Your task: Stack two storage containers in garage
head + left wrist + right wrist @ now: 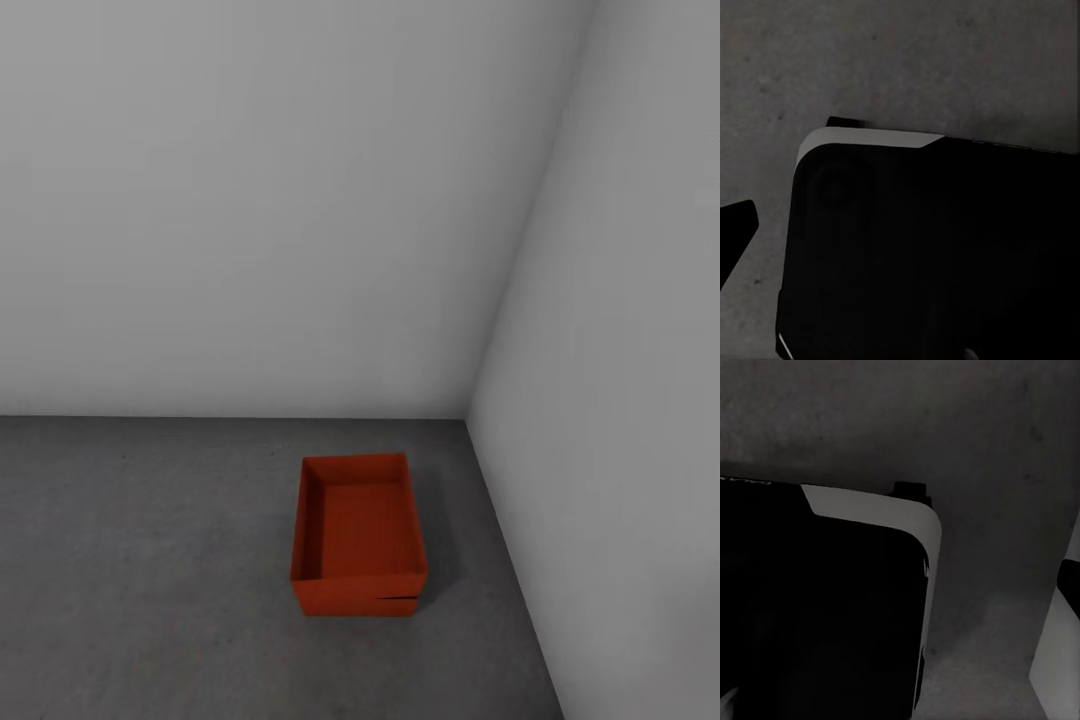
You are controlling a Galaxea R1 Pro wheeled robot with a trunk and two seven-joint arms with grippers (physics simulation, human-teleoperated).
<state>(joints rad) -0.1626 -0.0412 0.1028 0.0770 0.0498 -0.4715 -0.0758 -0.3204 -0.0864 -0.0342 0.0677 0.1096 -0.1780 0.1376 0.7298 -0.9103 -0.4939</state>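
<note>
So the head view has the two storage containers sitting on the dark concrete floor [150, 560] in the garage corner, close to the right-hand wall [620, 400] and a bit out from the back wall [250, 200]. The upper container [358, 520] is on top of the lower container [355, 602], and you only see a thin strip of the lower one peeking out along the near edge. The top one looks slightly twisted relative to the bottom, since the seam opens up a little toward the right front corner. My read is the stack is basically done, so the job now is just not wrecking it: back the base off straight, keep the arms tucked, and don't swing anything across that corner. If the skew bugs you, a gentle nudge on the top bin's near corner would square it, but honestly I'd leave it alone. Both wrist views look down at the floor past dark rounded robot bodywork, and neither claw's fingers are clear enough to judge, so I can't tell if they're apart or together. Count: two orange-red bins, both empty as far as visible, two walls, one floor.
</note>
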